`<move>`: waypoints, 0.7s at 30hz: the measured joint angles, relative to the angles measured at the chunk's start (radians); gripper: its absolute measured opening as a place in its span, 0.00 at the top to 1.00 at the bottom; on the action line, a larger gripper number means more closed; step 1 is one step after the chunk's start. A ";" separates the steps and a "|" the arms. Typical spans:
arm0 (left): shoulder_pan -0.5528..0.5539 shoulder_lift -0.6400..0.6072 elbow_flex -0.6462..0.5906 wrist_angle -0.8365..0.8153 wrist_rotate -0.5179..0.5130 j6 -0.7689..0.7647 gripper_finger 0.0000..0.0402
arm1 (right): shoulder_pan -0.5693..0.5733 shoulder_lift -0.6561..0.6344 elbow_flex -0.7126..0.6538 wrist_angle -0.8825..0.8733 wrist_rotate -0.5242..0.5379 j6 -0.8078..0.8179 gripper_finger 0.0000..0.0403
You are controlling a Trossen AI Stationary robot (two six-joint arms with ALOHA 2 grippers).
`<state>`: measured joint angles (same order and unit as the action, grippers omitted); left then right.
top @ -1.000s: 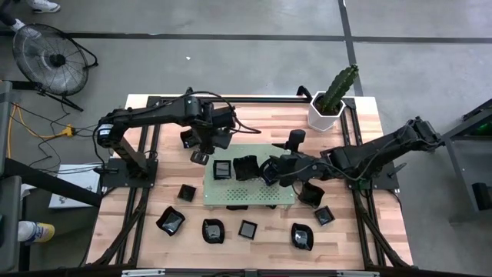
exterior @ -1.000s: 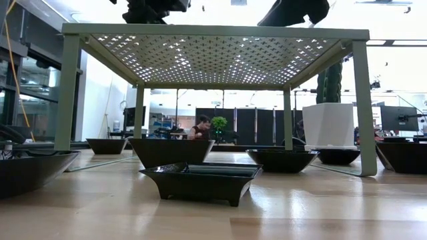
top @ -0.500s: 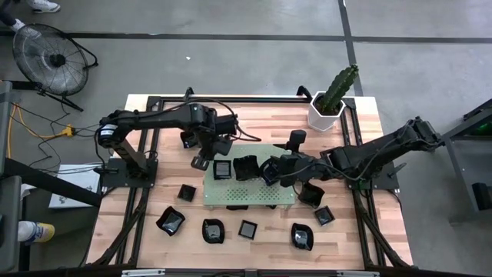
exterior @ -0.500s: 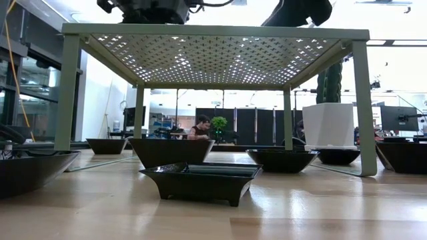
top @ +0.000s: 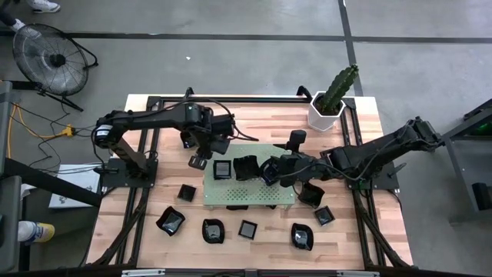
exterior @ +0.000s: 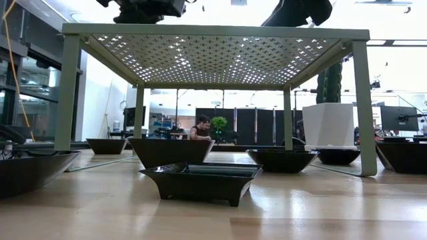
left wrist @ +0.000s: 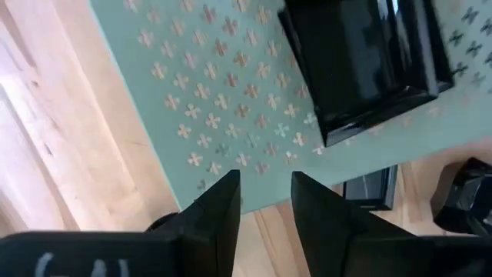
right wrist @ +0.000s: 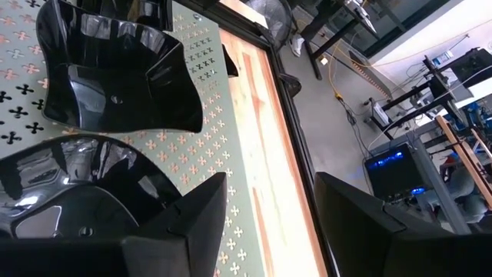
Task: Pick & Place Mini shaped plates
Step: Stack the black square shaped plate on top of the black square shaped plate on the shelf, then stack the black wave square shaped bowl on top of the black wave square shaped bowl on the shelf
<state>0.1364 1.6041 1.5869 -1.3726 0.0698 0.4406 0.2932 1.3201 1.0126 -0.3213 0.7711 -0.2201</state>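
The left gripper [top: 201, 156] hangs over the left rear corner of the green perforated metal board [top: 265, 195], a small raised table standing mid-way on the wooden table [top: 154, 200]. Its two dark fingers [left wrist: 219, 211] stand a narrow gap apart with nothing between them, touching nothing; the left wrist view looks past them onto the board's edge and a glossy black square mini plate [left wrist: 361, 58] lying on the board.

The right gripper [top: 269, 171] reaches over the board's right half. Its fingers [right wrist: 196, 208] are about half open and hold nothing; a rounded glossy black dish [right wrist: 73, 192] lies on the board just beside one finger, though whether they touch cannot be told. A wavy-edged black dish [right wrist: 115, 77] sits on the board beyond it.

More small black plates [top: 171, 221] lie scattered on the wooden table around the board, several in front of it. A white hexagonal pot with a cactus [top: 326, 113] stands behind the board's right rear corner.
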 joint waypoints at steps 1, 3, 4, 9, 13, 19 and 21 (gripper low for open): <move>0.000 -0.007 0.005 0.003 0.005 -0.003 0.72 | 0.000 0.000 0.000 0.000 0.000 0.000 0.52; 0.000 -0.020 0.010 0.009 0.033 -0.023 0.72 | 0.000 0.000 0.000 0.000 0.000 0.002 0.52; 0.001 -0.026 0.011 0.027 0.061 -0.030 0.72 | 0.000 0.000 0.000 0.000 0.000 0.005 0.52; -0.002 -0.033 0.011 0.030 0.125 -0.078 0.72 | 0.000 0.000 0.000 -0.007 -0.016 0.013 0.52; -0.002 -0.033 0.011 0.040 0.131 -0.079 0.72 | 0.000 0.000 0.000 -0.011 -0.022 0.014 0.52; -0.002 -0.033 0.010 0.047 0.115 -0.081 0.72 | 0.000 0.000 0.000 -0.019 -0.026 0.022 0.52; -0.002 -0.033 0.010 0.040 0.034 -0.082 0.72 | -0.001 0.000 0.000 -0.019 -0.026 0.022 0.52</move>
<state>0.1345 1.5715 1.5967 -1.3321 0.1036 0.3588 0.2924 1.3201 1.0126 -0.3401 0.7452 -0.1986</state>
